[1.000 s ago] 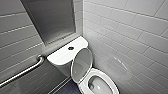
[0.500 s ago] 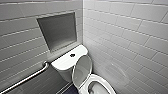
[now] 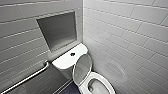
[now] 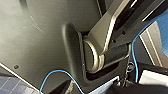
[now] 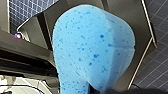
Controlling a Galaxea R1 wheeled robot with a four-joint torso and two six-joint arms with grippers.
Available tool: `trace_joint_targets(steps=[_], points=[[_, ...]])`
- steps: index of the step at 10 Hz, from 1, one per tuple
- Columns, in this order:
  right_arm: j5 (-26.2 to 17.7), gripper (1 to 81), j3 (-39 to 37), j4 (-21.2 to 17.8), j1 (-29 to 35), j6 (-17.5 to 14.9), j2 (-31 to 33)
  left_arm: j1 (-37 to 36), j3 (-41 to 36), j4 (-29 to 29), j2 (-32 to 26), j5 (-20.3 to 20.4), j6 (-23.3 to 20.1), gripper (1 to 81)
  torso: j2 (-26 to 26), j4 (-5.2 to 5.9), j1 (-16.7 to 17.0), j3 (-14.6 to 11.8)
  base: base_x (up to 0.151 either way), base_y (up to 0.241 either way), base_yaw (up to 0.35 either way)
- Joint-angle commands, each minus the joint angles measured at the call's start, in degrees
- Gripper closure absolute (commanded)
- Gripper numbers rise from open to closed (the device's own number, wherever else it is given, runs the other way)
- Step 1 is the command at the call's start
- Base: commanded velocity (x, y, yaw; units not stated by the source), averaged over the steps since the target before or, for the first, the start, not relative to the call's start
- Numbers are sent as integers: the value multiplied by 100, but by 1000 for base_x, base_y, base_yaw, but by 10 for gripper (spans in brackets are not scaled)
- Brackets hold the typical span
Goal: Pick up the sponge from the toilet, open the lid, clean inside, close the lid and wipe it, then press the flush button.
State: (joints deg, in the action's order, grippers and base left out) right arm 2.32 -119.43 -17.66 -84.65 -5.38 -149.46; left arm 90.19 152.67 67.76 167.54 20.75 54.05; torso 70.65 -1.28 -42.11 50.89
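Sponge (image 5: 93, 50) was held at one end by the right end effector (image 5: 100, 90), clamped onto it, so the broad speckled face was free, presumably for wiping. On the toilet (image 3: 100, 78) in the far right corner, the lid (image 3: 82, 68) stood raised against the tank, exposing the bowl for cleaning. The flush button (image 3: 72, 54) sat centred on the tank top, within easy reach. Counts: one sponge, one toilet, one lid, one button, one grab bar (image 3: 27, 77) on the left wall.
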Motion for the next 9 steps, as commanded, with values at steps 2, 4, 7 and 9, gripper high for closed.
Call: trace_joint_targets(steps=[2,4,7,9], points=[[-495,811,-711,211,-215,-33,-385,118,26,62,61,-519,-26,10,-731,0,465,-590,0,0,0],[-504,811,-817,343,-215,-34,-579,118,26,54,70,-519,-35,10,-1043,0,663,-826,0,0,0],[-530,811,-1186,492,-268,-34,-912,83,227,54,140,-519,-9,10,-1624,0,1045,-1434,0,0,0],[-539,811,-1336,545,-285,-34,-1027,48,464,54,271,-519,0,10,-2033,0,1316,-1863,0,0,0]])
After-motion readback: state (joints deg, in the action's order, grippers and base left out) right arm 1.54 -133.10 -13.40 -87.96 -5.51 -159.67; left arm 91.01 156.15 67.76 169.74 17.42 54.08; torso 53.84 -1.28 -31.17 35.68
